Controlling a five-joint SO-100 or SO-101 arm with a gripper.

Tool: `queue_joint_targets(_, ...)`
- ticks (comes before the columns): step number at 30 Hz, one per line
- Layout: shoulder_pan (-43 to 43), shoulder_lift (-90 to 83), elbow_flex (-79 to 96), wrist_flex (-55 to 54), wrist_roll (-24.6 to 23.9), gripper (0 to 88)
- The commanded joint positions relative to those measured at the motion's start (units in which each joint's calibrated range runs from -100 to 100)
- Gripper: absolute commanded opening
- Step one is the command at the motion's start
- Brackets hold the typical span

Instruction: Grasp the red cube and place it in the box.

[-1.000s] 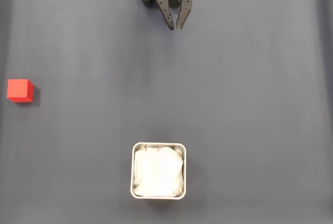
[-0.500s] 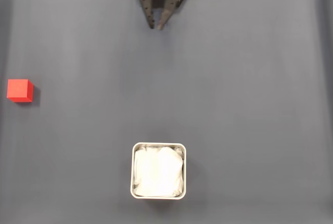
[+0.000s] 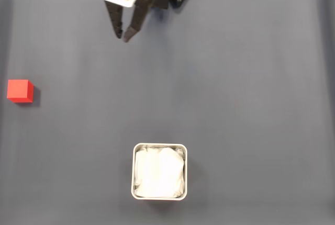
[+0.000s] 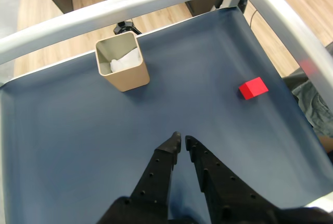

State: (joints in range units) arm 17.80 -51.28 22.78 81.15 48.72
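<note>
Red cube (image 3: 20, 90) sits at far left edge of the fixed view, flat on the dark blue-grey mat (image 3: 241, 89), roughly mid-height of the frame, nothing touching it. Box (image 3: 159, 146) sits bottom centre, square with rounded corners, pale metal rim, white wrinkly lining inside, no cube in it. Cube and box well apart. My gripper (image 3: 124, 38) is at top, left of centre, fingers pointing down and slightly left in the picture, tips nearly together, just a thin gap, holding nothing. A white block with a pale face sits on my wrist above the fingers, black perforated arm parts to its right. I'm well apart from the cube and from the box.

Wrist view: my gripper (image 4: 181, 140) comes in from the bottom edge, 2 black perforated fingers, tips almost closed with a narrow slit between them, empty, above bare mat (image 4: 62, 146). Red cube (image 4: 253, 88) is right of centre, flat on the mat, up and right of my fingertips, apart from them. Box (image 4: 123, 69) is upper left, upright, tan outer walls here, white lining showing inside. Cube and box on opposite sides of my fingers' line, well apart. A pale metal frame rail (image 4: 130, 2) runs along the mat's far side and down the right. Wood floor (image 4: 47, 10) beyond the rail.
</note>
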Motion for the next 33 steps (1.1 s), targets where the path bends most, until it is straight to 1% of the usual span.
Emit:
queue_joint_targets(1, 3.6, 1.6, -3.5, -0.2, 0.1, 0.0)
queue_joint_targets(6, 7.9, 4.7, -4.6, -2.5, -0.3, 0.2)
queue_joint_targets(13, 12.6, 9.5, -6.3, -5.4, 0.7, 0.2)
queue_joint_targets(23, 17.6, 19.2, -12.2, -10.0, 0.2, 0.2)
queue_joint_targets(33, 20.3, 28.1, -18.6, -13.9, 0.0, 5.6)
